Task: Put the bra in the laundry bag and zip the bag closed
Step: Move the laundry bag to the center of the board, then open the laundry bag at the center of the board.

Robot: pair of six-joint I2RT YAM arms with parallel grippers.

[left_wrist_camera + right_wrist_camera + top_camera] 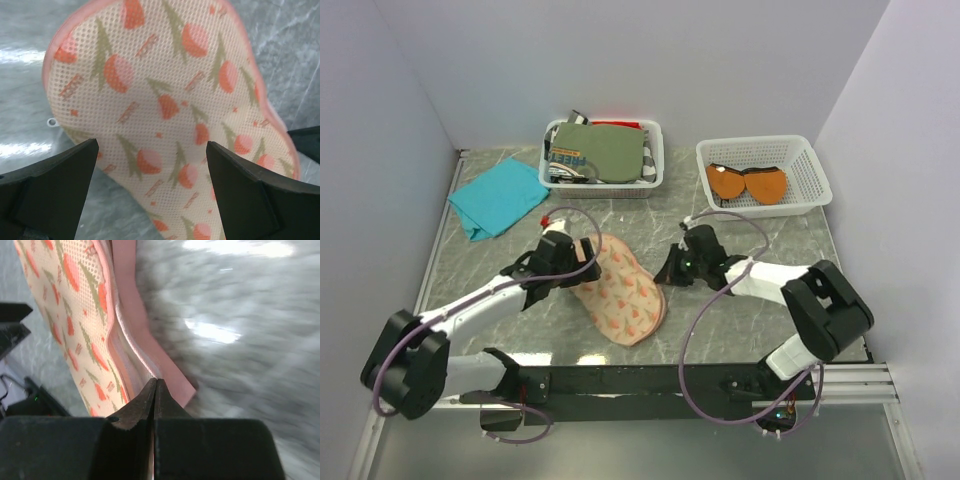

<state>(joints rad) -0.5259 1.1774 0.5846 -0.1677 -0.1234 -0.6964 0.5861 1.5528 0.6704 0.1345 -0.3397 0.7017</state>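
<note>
Two lobes form the bag (620,290), a pinkish-beige mesh case with orange-red print, which lies flat near the middle of the counter (740,320), its long axis running from upper left to lower right in the top view. The bra (748,184) is not in it: its two rust-orange cups rest side by side in the right basket (815,170) at the far right of the counter, well apart from the bag. The left pincer (582,258) stands over the bag's upper-left lobe with its jaws spread wide and nothing between them; its wrist view shows the printed mesh (170,90) filling the gap between the two dark fingers (152,145). The right pincer (670,268) sits just beside the bag's right edge, jaws pressed fully together; in its wrist view the tips (156,382) meet against the pink rim of the bag (75,315), and whether any trim is pinched cannot be told. Farther back, the left basket (655,160) holds an olive garment (610,150), and a teal cloth (498,197) lies at the far left.
</note>
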